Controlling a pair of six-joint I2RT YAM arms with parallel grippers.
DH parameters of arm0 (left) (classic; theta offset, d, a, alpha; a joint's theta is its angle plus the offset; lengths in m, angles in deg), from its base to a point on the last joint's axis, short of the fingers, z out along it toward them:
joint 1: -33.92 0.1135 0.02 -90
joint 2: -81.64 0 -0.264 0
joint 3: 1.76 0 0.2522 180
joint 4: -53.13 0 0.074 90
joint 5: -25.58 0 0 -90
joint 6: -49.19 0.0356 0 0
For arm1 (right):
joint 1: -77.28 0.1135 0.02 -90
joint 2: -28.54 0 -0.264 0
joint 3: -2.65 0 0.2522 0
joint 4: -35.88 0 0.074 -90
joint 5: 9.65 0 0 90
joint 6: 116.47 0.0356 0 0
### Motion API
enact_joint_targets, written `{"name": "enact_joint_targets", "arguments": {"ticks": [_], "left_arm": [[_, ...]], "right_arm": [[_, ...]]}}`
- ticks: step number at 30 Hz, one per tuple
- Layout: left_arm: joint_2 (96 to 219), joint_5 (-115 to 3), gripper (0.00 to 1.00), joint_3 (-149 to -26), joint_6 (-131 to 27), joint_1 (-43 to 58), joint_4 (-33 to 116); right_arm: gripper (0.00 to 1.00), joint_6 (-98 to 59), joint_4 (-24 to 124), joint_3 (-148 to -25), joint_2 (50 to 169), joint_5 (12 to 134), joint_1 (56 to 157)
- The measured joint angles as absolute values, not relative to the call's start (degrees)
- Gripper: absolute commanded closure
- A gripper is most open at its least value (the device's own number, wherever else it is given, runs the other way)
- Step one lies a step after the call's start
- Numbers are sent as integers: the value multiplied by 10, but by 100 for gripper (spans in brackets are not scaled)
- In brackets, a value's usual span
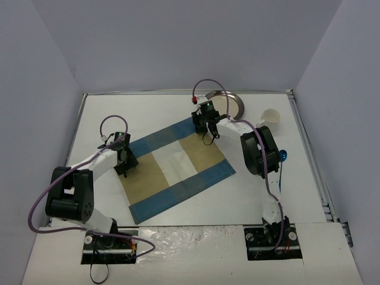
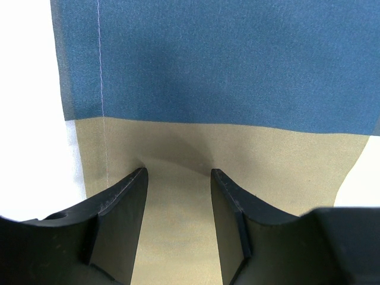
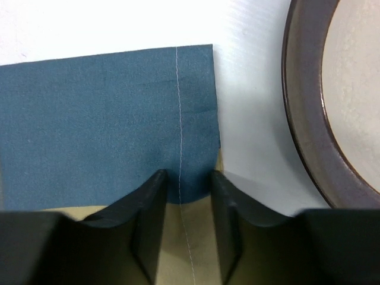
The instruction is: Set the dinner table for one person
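Pale grey walls [image 1: 178, 41] enclose the white dinner table [image 1: 249, 196], which fills the floor of the view. A blue-and-tan placemat [image 1: 172, 166] lies askew at its centre. The left gripper [image 2: 178, 172] stands part-open, straddling tan cloth. The right gripper [image 3: 187, 175] is narrowly parted over the mat's blue corner; its grip cannot be told. A dark-rimmed plate [image 1: 234, 104] and a white cup [image 1: 271, 117] sit at the far right.

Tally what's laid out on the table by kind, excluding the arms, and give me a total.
Placemat: 1
Plate: 1
Cup: 1
Blue utensil: 1 (kind unclear, too small to tell)
Total: 4
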State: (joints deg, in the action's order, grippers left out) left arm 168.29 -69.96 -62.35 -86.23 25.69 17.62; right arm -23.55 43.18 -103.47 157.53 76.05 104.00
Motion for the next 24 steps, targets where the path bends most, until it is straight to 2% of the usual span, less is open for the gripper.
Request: {"name": "enact_joint_targets", "arguments": {"ticks": [4,9,13,19,24], "left_arm": [[1683,-700,57,-624,-862,257,176],[1683,-700,58,-624,-863,257,176],[1683,-700,58,-624,-864,258,176],[1684,-700,58,-624,-865,259,175],[1685,-700,58,-624,-867,259,176]], "right_arm": [[96,-237,430,-1035,1578,768,1040],[99,-241,431,-1035,1578,782,1042],[94,-261,443,-1041,1575,816,1053],[73,-284,458,-1043,1545,928,1067],[69,-284,472,-1041,1521,982,1054]]}}
